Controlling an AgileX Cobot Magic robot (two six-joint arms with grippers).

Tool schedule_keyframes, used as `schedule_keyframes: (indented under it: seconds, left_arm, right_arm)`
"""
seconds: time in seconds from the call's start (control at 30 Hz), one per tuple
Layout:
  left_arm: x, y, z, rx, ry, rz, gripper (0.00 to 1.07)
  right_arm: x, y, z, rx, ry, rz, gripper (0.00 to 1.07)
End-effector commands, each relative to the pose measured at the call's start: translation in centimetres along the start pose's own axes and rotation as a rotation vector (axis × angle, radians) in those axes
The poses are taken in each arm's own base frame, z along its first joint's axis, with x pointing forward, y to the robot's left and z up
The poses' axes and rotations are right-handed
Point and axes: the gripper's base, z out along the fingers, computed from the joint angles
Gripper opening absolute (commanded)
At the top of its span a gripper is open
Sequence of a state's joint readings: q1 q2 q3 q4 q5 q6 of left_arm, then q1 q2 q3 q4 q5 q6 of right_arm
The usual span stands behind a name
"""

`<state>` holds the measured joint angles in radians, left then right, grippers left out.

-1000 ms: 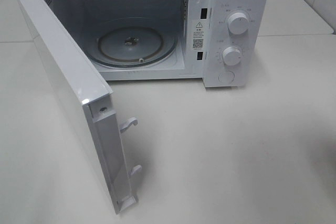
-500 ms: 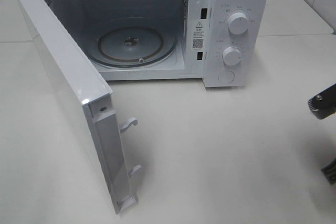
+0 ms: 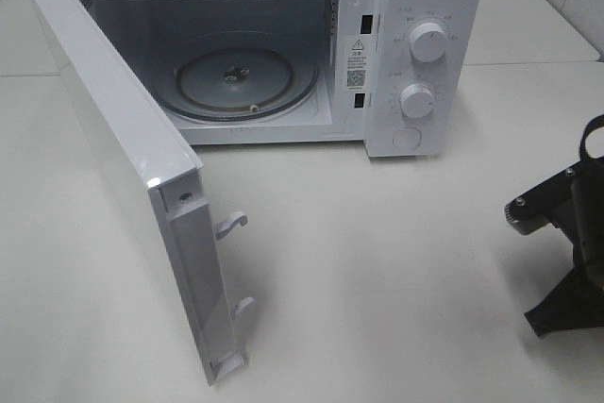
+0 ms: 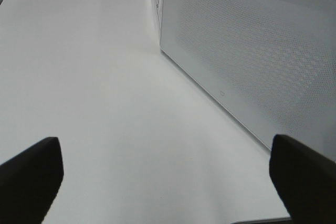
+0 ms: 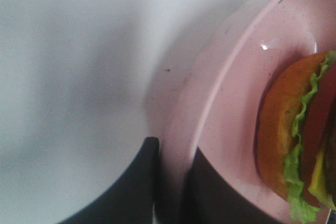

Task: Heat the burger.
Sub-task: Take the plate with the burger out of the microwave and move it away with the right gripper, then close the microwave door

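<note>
Right pincer (image 5: 170, 187): clamped on plate (image 5: 231, 103) rim, burger (image 5: 299, 145) on it.
Left pincer (image 4: 168, 169): spread wide above tabletop (image 4: 94, 77).
Microwave (image 3: 415, 7): door (image 3: 123, 167) open.

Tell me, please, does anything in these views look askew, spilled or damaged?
Nothing stands out. The microwave door hangs open over a bare turntable, and the burger sits intact on the pink plate.

The microwave (image 3: 415, 35) has a smooth, glossy white shell and a clear glass turntable (image 3: 236, 82). The table (image 3: 396, 271) looks matt. The pink plate (image 5: 231, 129) is smooth and shiny.
</note>
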<state>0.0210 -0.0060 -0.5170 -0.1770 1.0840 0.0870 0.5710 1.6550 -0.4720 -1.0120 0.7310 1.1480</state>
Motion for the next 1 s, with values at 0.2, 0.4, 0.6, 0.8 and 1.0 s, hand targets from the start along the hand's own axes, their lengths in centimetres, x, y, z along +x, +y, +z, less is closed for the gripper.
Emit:
schedule_keyframes:
  seconds: [0.2, 0.4, 0.6, 0.8, 1.0]
  left_arm:
    - [-0.1, -0.1, 0.0, 0.003, -0.018, -0.007, 1.0]
    - [-0.1, -0.1, 0.0, 0.003, -0.018, -0.007, 1.0]
    - [-0.1, -0.1, 0.0, 0.003, -0.018, -0.007, 1.0]
    - [-0.1, -0.1, 0.0, 0.003, -0.018, -0.007, 1.0]
    - [-0.1, -0.1, 0.0, 0.003, -0.018, -0.007, 1.0]
  right_arm:
    - [-2.0, 0.5, 1.0, 0.068, -0.034, -0.052, 0.0]
    - [-2.4, 1.0, 1.4, 0.06, -0.023, -0.057, 0.06]
    - [-2.1, 1.1, 1.4, 0.043, 0.004, -0.036, 0.2]
    - [-2.1, 0.7, 0.2, 0.0, -0.003, -0.014, 0.44]
    - [-2.1, -0.9, -2.9, -0.082, -0.083, 0.029, 0.54]
